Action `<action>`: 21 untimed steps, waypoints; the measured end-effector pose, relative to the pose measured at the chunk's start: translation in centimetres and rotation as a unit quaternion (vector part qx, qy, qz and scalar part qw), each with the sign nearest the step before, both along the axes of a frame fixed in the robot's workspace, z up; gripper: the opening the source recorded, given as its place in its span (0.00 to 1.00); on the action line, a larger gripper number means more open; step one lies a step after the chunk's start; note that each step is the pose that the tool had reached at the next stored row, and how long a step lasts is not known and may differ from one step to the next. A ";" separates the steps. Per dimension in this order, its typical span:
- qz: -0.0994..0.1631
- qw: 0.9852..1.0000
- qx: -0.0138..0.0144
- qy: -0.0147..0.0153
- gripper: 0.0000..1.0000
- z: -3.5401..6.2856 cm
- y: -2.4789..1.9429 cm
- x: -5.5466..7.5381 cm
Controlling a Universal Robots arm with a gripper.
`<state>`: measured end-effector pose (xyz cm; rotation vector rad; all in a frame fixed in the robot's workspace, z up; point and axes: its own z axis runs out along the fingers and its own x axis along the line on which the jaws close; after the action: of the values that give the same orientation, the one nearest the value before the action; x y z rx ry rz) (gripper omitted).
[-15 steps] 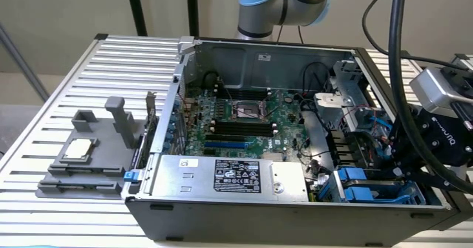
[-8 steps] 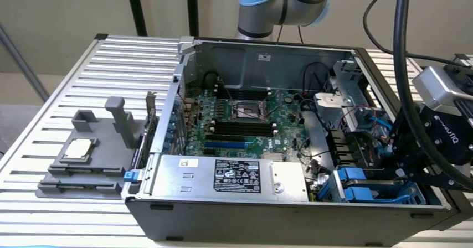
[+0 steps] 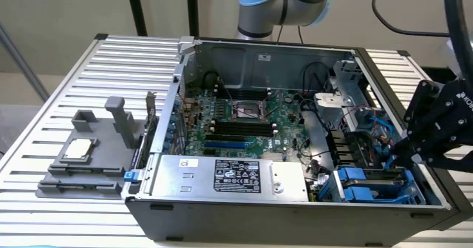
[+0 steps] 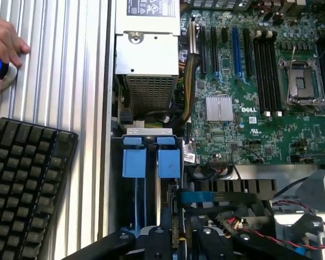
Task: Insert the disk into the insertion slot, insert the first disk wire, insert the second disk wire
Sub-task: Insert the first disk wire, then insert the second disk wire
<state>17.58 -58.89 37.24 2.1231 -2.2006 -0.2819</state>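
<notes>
The insertion slot (image 3: pixel 373 184) is the grey drive cage in the near corner of the open computer case, on the exterior view's right. Two bright blue tabs (image 4: pixel 134 162) stand side by side at its end. The disk's labelled body is hidden from me. My black gripper (image 3: pixel 405 151) hangs just above the cage. Seen from the wrist, my gripper (image 4: pixel 179 223) reaches down beside the blue tabs, its fingers (image 4: pixel 166 230) standing apart with nothing clearly clamped. A blue connector (image 4: pixel 197 197) on a dark cable lies right by the fingertips. Thin blue and red wires (image 3: pixel 378 127) run behind the cage.
The silver power-supply box (image 3: pixel 229 176) fills the case's front, with the green board (image 3: pixel 244 118) behind it. A grey fixture (image 3: pixel 85 159) sits on the slatted table on the exterior view's left. A black keyboard (image 4: pixel 24 184) and a person's hand (image 4: pixel 2 46) lie beside the case.
</notes>
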 end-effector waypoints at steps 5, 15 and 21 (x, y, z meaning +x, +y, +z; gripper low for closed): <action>0.001 1.000 0.000 0.000 0.25 1.26 0.00 -0.4; 0.003 1.000 0.000 0.000 0.25 1.15 0.26 -2.4; 0.003 1.000 -0.001 0.000 0.25 1.15 0.26 -2.4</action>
<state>15.20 -58.63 38.39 2.1286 -2.1942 -0.2801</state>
